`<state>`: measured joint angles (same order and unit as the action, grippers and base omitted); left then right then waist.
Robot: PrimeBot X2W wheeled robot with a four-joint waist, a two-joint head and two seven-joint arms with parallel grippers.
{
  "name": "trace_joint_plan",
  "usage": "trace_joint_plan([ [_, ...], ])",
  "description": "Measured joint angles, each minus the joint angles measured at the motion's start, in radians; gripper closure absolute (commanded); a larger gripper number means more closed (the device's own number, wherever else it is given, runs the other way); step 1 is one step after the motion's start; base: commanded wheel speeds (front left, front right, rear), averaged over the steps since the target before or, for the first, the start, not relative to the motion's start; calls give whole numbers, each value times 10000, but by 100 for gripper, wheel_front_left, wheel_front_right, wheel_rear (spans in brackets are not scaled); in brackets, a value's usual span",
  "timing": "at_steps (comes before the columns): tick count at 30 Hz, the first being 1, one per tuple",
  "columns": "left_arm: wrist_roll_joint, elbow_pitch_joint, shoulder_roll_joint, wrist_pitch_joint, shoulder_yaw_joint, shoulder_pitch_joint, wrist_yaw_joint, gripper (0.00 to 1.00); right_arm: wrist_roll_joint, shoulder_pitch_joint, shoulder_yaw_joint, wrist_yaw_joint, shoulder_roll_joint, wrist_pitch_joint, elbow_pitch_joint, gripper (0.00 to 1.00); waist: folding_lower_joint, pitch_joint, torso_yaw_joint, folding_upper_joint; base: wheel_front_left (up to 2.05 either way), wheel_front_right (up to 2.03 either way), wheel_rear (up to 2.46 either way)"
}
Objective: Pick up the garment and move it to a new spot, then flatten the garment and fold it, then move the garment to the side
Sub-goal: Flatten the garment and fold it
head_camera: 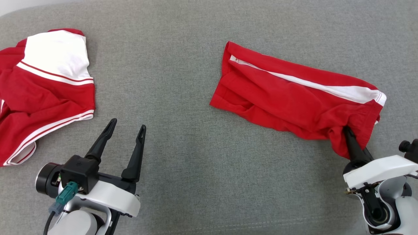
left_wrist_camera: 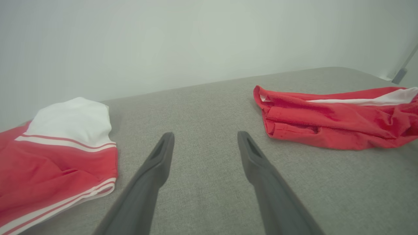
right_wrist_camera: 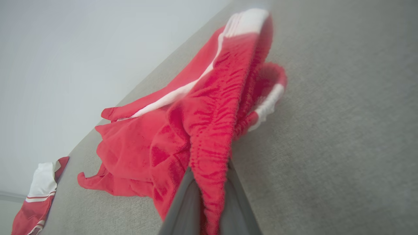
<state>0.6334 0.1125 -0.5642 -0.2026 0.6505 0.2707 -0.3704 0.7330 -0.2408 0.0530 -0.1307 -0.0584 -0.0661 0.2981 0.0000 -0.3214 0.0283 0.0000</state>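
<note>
The garment (head_camera: 294, 94) is a pair of red shorts with a white side stripe, lying rumpled on the grey cloth surface at the right. My right gripper (head_camera: 348, 133) is shut on its near right edge, the elastic waistband (right_wrist_camera: 209, 156) pinched between the dark fingers and draped over them. The left wrist view has the same garment (left_wrist_camera: 333, 117) at its right. My left gripper (head_camera: 127, 125) stands open over bare surface at the lower left, well apart from the garment, nothing between its fingers (left_wrist_camera: 160, 156).
A second red and white garment (head_camera: 42, 91) lies spread at the far left edge, close to the left gripper; it is also in the left wrist view (left_wrist_camera: 55, 153). The grey surface (head_camera: 183, 98) between the two garments is bare. A pale wall (left_wrist_camera: 196, 39) rises behind.
</note>
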Motion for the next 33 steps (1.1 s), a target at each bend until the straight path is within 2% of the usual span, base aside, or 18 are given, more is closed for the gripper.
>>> trace_joint_plan([
  [7, 0, -10, 8, 13, 81, 6, 10, 0, 25, 240, -290, 2, 81, -1039, -1942, 100, 0, -27, -99, 0, 0, 0, 0],
  [14, 0, -161, 115, 13, 178, 85, 104, 0, -10, -718, -1722, 2, 67, -1534, -2169, 100, 0, -131, -182, 0, 0, 0, 0],
  [18, -2, -272, 205, 12, 236, 360, 184, 0, -17, -1725, -2426, 2, 44, -1628, -1457, 100, 0, -221, -355, 0, 0, 0, 0],
  [20, -2, -343, 313, 0, 267, 479, 274, 0, -59, -2462, -2824, 2, 0, -1630, -688, 100, 0, -285, -528, 0, 0, 0, 0],
  [31, -2, -769, 690, -104, 426, 674, 487, 0, 395, -4571, -4010, 2, -52, -1266, 1808, 100, 0, -528, -1093, 0, 0, 0, 0],
  [32, -2, -807, 723, -104, 437, 677, 527, 0, 489, -4719, -4134, 2, -69, -1243, 2038, 75, 0, -544, -1118, 0, 0, 0, 0],
  [33, -2, -838, 746, -105, 449, 690, 537, 0, 522, -4823, -4213, 2, -73, -1145, 2230, 17, 0, -554, -1137, 0, 0, 0, 0],
])
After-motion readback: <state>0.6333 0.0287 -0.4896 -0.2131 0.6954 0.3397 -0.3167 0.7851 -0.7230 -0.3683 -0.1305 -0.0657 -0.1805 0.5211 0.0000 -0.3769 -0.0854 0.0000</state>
